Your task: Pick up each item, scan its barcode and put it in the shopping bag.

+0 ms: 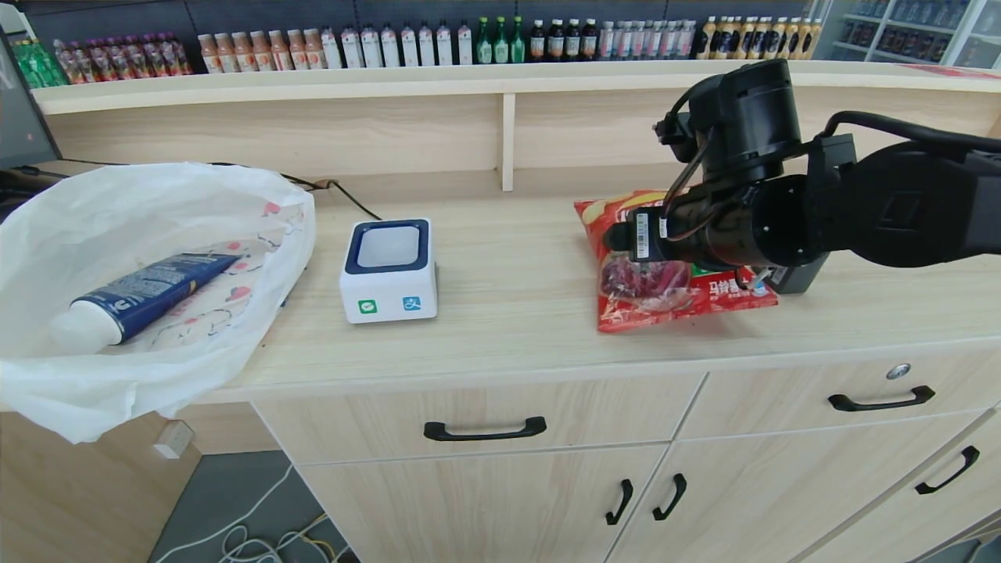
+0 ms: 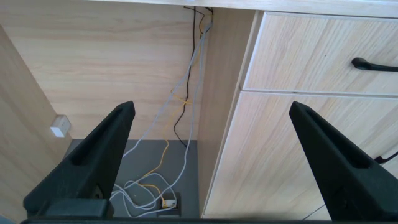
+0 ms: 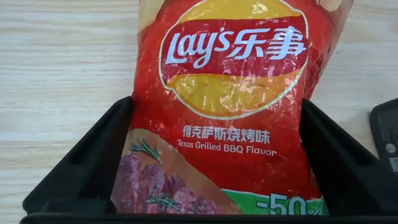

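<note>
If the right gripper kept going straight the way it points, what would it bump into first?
The red chip bag, lying on the counter straight ahead between the right gripper's open fingers; how near is unclear.

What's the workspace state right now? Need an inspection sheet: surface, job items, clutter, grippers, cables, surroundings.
Surface: light wood counter, level, no spills seen.
Job's things: red chip bag lies flat on the counter's right part; white scanner stands mid-counter; white shopping bag is open at the left end with a blue tube inside.
Clutter: dark device beside the chip bag, partly hidden by the arm.
Grippers: right gripper open, fingers either side of the chip bag; left gripper open, holding nothing, low beside the cabinet.
Cables: dark cable on the counter behind the scanner; loose cables run down to the floor.
Surroundings: bottles shelved behind; drawers below.
</note>
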Robot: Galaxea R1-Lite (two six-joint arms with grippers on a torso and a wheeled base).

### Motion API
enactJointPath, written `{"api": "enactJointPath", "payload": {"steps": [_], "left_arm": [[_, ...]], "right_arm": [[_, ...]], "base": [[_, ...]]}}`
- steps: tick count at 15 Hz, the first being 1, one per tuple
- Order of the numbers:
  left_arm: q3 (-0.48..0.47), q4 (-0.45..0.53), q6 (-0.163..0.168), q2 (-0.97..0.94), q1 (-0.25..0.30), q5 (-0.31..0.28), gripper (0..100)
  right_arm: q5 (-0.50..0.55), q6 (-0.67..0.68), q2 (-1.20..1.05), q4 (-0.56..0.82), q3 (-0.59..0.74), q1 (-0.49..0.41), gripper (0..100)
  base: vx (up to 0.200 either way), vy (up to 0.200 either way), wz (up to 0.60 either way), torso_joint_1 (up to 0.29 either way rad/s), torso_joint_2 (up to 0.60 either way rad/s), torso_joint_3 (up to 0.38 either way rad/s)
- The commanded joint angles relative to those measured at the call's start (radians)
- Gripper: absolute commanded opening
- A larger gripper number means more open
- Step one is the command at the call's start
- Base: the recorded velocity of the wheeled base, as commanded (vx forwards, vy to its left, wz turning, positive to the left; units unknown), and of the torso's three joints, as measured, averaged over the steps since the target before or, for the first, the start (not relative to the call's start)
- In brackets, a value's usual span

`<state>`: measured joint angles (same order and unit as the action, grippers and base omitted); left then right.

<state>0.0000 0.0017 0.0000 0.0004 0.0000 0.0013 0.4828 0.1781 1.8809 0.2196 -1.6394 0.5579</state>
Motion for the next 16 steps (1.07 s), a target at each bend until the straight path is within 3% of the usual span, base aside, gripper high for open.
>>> {"api": "enactJointPath", "payload": {"steps": [1, 16], "left_arm": [[0.0, 0.0, 0.0, 0.0, 0.0, 0.0, 100], [0.0, 0.0, 0.0, 0.0, 0.0, 0.0, 100]], "right_arm": [[-0.003, 0.0, 0.017, 0.001, -0.01, -0.001, 100], [-0.023, 0.001, 0.053, 0.038, -0.011, -0.012, 100]], "base": [[0.0, 0.0, 0.0, 0.0, 0.0, 0.0], [0.0, 0.0, 0.0, 0.0, 0.0, 0.0]]}}
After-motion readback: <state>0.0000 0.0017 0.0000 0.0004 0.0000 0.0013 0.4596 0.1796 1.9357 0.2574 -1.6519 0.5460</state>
